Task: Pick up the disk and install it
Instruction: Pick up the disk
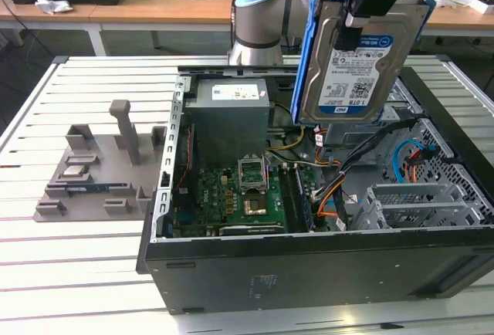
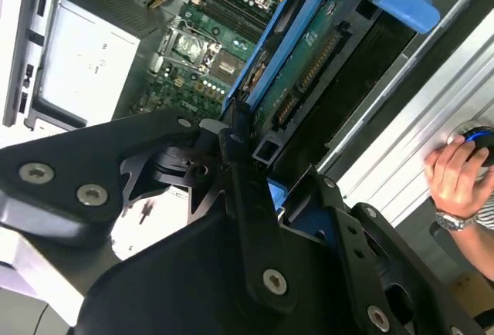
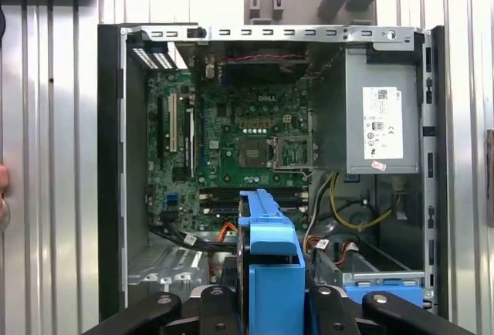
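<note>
Black screw-studded pincer [image 2: 241,140], blue-capped grey arm [image 1: 260,30]

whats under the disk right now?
The disk, clamped in the gripper, hangs over the open computer case; cables and the green motherboard show below. The spot straight beneath is covered by the disk's blue rail and the fingers.

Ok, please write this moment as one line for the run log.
gripper: shut on disk | disk: in the air, over open case | install: not yet done
</note>
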{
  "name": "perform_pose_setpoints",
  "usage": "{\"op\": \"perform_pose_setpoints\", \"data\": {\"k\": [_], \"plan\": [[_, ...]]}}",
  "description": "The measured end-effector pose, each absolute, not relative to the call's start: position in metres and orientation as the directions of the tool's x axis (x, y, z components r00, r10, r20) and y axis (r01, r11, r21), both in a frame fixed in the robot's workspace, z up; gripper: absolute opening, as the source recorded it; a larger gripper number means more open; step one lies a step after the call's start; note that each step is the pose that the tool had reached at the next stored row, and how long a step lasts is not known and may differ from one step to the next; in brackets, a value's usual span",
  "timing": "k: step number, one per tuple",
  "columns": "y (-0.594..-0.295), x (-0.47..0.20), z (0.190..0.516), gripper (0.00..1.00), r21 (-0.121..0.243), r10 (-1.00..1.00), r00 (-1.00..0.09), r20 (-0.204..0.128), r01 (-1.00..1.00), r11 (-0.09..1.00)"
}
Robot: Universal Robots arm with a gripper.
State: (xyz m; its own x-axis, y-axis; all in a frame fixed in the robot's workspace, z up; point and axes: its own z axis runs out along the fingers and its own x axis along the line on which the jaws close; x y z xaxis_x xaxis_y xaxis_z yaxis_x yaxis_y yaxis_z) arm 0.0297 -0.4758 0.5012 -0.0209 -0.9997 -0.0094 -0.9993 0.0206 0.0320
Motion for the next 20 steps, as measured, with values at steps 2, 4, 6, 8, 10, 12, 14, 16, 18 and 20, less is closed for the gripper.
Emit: {"op": "perform_pose_setpoints", "data": {"k": [2, 4, 6, 8, 10, 12, 14, 16, 18, 20], "plan": [[-0.483, 0.03, 0.501, 0.37, 0.032, -1.0, -0.021, -0.009, -0.999, 0.021], [-0.491, 0.03, 0.501, 0.37, 0.032, -1.0, -0.021, -0.009, -0.999, 0.021], [-0.501, 0.031, 0.501, 0.37, 0.032, -1.0, -0.021, -0.01, -0.999, 0.021], [-0.506, 0.031, 0.501, 0.37, 0.032, -1.0, -0.021, -0.013, -0.999, 0.021], [-0.512, 0.032, 0.501, 0.37, 0.032, -1.0, -0.021, -0.014, -0.999, 0.02], [-0.52, 0.033, 0.5, 0.37, 0.032, -1.0, -0.021, -0.014, -0.999, 0.021], [-0.525, 0.037, 0.5, 0.37, 0.033, -1.0, -0.021, -0.014, -0.999, 0.021], [-0.529, 0.043, 0.499, 0.37, 0.034, -1.0, -0.021, -0.014, -0.999, 0.02], [-0.532, 0.05, 0.499, 0.37, 0.035, -1.0, -0.021, -0.014, -0.999, 0.021], [-0.533, 0.059, 0.497, 0.37, 0.036, -1.0, -0.021, -0.014, -0.999, 0.02]]}}
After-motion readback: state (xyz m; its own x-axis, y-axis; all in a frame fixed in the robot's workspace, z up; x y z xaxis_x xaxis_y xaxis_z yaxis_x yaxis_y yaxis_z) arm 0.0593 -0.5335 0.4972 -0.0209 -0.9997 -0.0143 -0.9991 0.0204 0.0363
